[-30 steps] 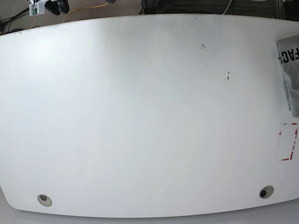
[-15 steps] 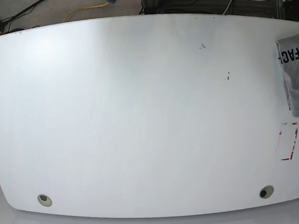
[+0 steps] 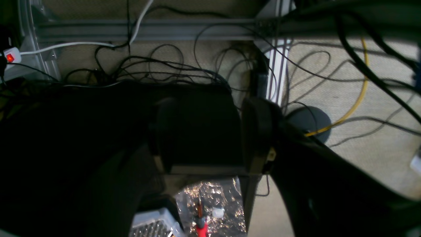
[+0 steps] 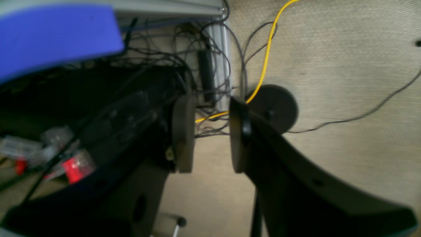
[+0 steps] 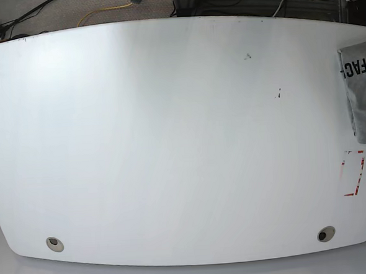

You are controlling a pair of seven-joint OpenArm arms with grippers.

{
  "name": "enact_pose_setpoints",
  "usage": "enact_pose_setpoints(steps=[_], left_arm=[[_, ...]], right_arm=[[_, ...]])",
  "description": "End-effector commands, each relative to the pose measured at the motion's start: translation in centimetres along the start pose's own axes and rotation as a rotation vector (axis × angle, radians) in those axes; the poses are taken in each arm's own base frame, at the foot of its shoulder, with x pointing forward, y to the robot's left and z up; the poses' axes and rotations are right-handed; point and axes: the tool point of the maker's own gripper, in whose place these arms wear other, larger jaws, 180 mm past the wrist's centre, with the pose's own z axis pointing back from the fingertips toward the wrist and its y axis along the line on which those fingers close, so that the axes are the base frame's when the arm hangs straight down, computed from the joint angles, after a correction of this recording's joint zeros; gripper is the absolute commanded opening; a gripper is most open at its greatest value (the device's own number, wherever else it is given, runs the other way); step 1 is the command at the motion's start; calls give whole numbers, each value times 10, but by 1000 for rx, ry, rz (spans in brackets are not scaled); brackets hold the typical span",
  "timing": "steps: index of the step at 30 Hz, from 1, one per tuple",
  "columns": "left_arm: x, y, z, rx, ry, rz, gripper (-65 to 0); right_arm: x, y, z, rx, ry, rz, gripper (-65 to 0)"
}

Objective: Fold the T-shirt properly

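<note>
Heather-grey T-shirt (image 5: pixel 362 92), bunched with black letters showing, lies at the white table's (image 5: pixel 171 144) right edge in the base view; left gripper (image 3: pixel 210 138) and right gripper (image 4: pixel 210 135) both spread apart, empty, over floor cables (image 4: pixel 263 62).

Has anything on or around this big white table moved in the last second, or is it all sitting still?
A small white-and-green thing and dark shapes beyond the table's far left edge a second ago have gone from view. The grey T-shirt stayed bunched at the right edge of the table, its lettering showing, untouched. The red-taped mark below it is unchanged. Both arms are off the table.
</note>
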Motion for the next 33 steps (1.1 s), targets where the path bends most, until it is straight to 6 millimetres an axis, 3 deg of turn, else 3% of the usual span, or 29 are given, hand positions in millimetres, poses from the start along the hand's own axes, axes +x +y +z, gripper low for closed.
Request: enact_pose_setpoints(steps=[1, 8, 12, 15, 18, 20, 23, 33], left_arm=[[-8, 4, -6, 6, 43, -5, -369], [3, -3, -35, -7, 129, -29, -371], [4, -22, -43, -26, 163, -4, -372], [30, -28, -54, -31, 135, 2, -400], [33, -32, -57, -34, 164, 9, -421], [34, -47, -60, -56, 176, 15, -425], [33, -54, -61, -65, 187, 18, -425], [36, -55, -61, -66, 176, 20, -425]], right_arm=[[9, -9, -8, -17, 4, 7, -485], [49, -14, -33, -56, 0, 59, -484], [54, -24, -38, -103, 23, 86, -484], [66, -24, -44, -106, 20, 93, -480], [75, -22, -47, -104, 12, 96, -479], [73, -22, -47, -105, 29, 97, -479], [81, -21, -49, -102, 24, 101, -479], [82, -20, -50, -100, 18, 101, -477]])
